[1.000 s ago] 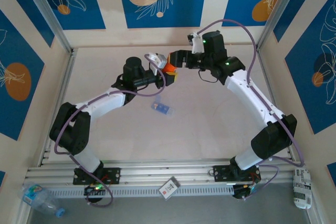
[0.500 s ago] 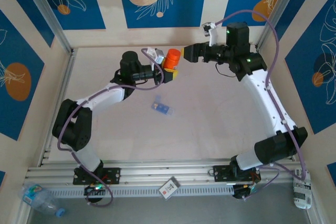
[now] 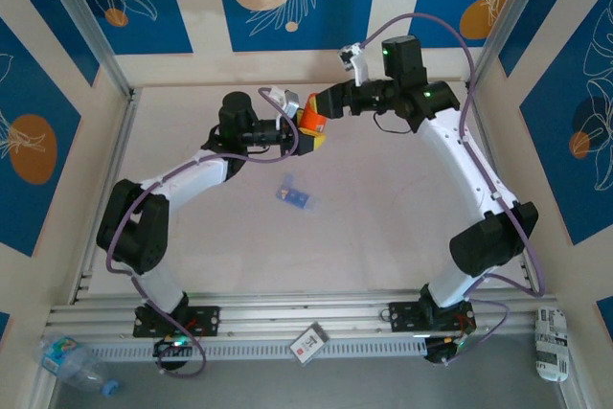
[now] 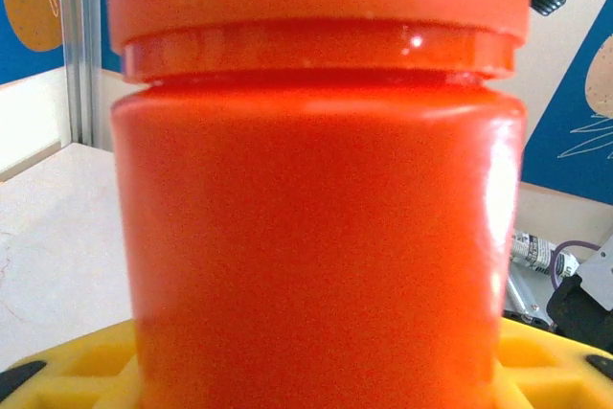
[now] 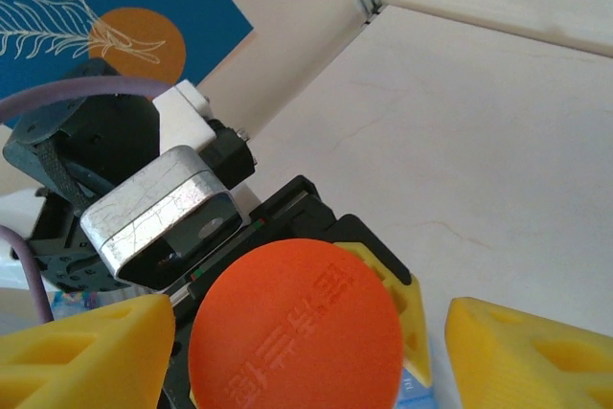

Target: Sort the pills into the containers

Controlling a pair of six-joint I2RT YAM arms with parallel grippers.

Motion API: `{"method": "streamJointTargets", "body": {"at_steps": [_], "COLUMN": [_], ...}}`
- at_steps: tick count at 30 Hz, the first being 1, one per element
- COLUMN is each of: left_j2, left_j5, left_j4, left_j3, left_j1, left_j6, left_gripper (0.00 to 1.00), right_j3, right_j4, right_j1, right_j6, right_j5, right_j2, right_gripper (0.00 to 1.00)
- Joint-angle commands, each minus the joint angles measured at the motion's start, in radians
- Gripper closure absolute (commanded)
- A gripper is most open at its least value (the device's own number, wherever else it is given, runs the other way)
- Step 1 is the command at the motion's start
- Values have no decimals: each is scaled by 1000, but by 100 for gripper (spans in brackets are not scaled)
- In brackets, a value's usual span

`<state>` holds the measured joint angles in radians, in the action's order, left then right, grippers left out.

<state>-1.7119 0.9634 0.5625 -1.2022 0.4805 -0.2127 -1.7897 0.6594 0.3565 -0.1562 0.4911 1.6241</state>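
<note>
The overhead view places the one small flat translucent blue plastic compartment box (image 3: 294, 196) on the pale table (image 3: 383, 237), nearer than the two grippers. The left gripper (image 4: 316, 375) clenches one glossy orange cylindrical bottle (image 4: 316, 217) (yellow pads (image 4: 67, 375) low on its body). The right wrist view shows the right gripper (image 5: 306, 342) straddling its embossed round cap (image 5: 287, 318) — fingers parted, gaps showing.

My pale wooden tabletop (image 3: 383, 227), cream walls (image 3: 199, 7) round my cell, blue panels (image 3: 335, 16) with white leaves and orange discs, aluminium posts (image 3: 84, 21) in the back corners, slotted aluminium rails (image 3: 287, 318) along my near edge, bright even light
</note>
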Motion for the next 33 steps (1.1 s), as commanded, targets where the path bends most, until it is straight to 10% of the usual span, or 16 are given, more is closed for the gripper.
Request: {"method": "streamJointTargets", "body": {"at_steps": [1,8,24,33], "left_j2": [-8,-7,104,92], "left_j5": [42,39,-423,-502], "left_j4": [49,57,91,140], "left_j3": [-29,-29,49,78], "left_j1": [-7,-8,97,136], "left_j6": [-21,-28,142,157], "left_gripper": [100,100,100,100], "right_j3": [-34,-13,383,411], "right_j4": [35,50,-318,-351], "right_j1": [4,15,163,198], "right_j6": [15,10,-395,-469], "right_j5": [19,13,-457,-565], "right_j2": [8,13,-104,-111], "right_gripper": [34,58,66,66]}}
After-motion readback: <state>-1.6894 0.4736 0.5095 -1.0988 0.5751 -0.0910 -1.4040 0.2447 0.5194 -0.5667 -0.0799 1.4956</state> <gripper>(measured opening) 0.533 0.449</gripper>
